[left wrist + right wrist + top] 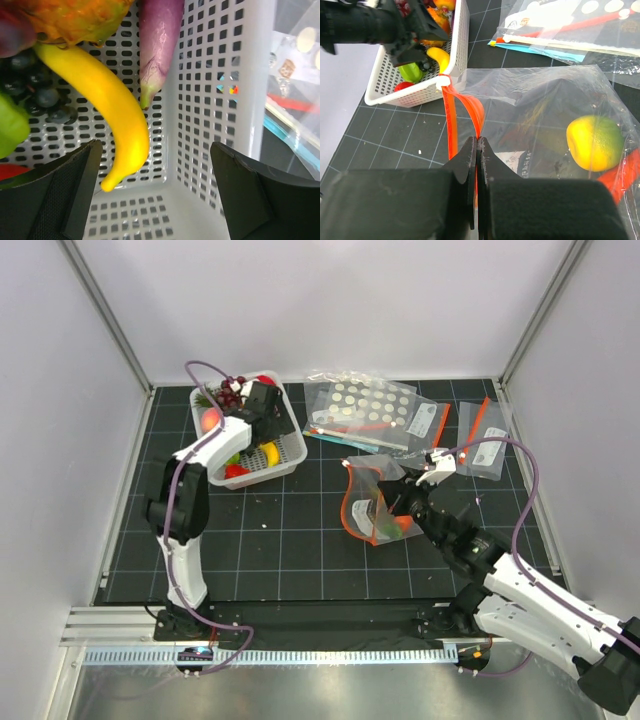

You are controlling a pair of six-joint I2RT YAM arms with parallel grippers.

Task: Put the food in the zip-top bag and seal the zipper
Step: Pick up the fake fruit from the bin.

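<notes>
We prop bag [540, 100], reach for banana [105, 100].
R gripper [477, 150] clamped tight on zipper [451, 115], lifting mouth for loading; L gripper [155, 165] gapes empty inside basket [210, 100].

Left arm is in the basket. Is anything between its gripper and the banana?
Nothing visible. The left gripper is open just above the banana, whose near end lies bare on the basket floor. A purple eggplant lies beside it, and an orange piece covers only its far end.
</notes>
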